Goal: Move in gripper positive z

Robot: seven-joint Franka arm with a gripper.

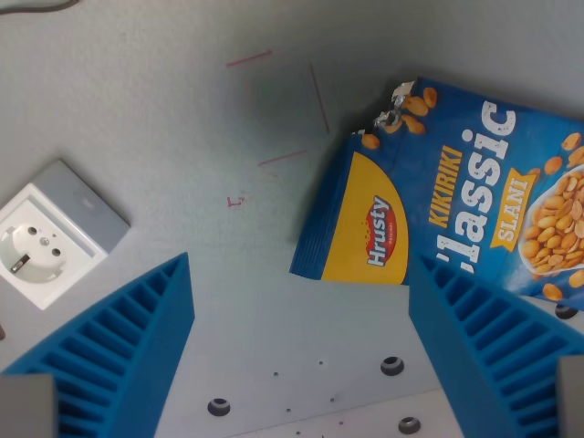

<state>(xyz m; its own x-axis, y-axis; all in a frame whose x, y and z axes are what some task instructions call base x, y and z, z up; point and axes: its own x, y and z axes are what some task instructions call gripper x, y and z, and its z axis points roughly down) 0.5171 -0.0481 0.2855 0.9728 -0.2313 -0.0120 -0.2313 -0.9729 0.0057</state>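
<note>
We see our tool [301, 365] with its blue fingers [119, 356] wide apart, holding nothing. The peanut bag [456, 192] lies by the right finger, reading "Hrusty", "KIKIRIKI", "SLANI".

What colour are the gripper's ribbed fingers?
Bright blue fingers, seen in the wrist view.

The peanut bag [456, 192] is running off the wrist view's right edge, its lower corner lying hidden behind the claw's right finger [497, 351]. Both ribbed blue fingers are getting cropped by the bottom edge. The wall socket [55, 235], left of the claw, is sitting partly out of frame.
</note>
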